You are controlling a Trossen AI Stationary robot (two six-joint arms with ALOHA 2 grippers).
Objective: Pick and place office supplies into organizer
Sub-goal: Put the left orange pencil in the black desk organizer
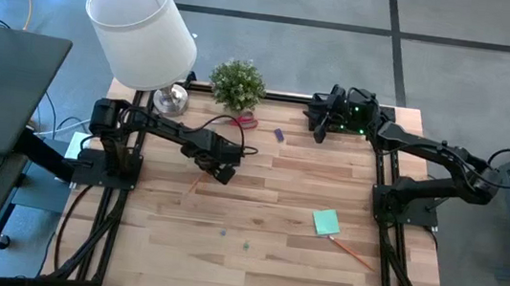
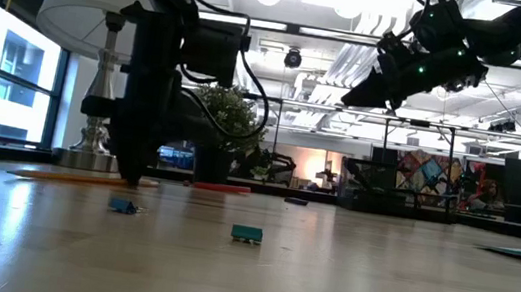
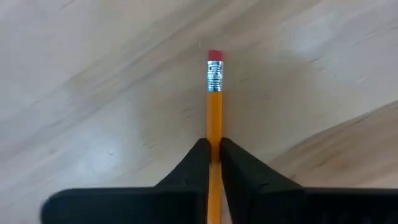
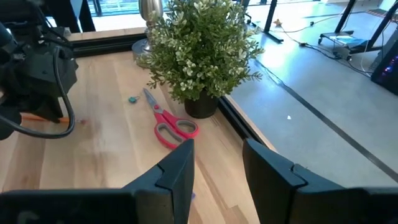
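Left claw [image 3: 213, 163]: down at the desk [image 1: 261, 259], fingers [image 3: 193, 167] pinched on one orange pencil [image 3: 214, 118]; in the left wrist view the shaft runs between the fingers and its red eraser end sticks out ahead of them.
Held pencil: lies flat on the wood, in the left half of the desk; one in the grip.
Second pencil [image 1: 350, 251]: one more, well apart from the left claw, at the right side of the desk near the front.
Sticky pad [image 1: 326, 221]: one, mint green, just beside that second pencil, well away from both claws.
Small bits: two, a blue one [image 2: 123, 206] and a green one [image 2: 247, 234], on the bare wood in front of the left claw, near each other.
Scissors [image 4: 168, 122]: one pair, red handles, flat on the desk behind the left claw, just beside the plant pot; seen ahead of the right claw.
Purple piece [image 1: 279, 135]: one, between the scissors and the right claw.
Right claw [image 4: 217, 165]: raised above the rear right of the desk, fingers apart with a clear gap, holding nothing.
Plant [image 1: 238, 84]: one, at the rear edge, ahead of the right claw.
Lamp [image 1: 143, 29]: one, white shade, at the rear left corner, beside the plant.
Organizer: I cannot make it out; dark shapes under the right claw could not be told apart.
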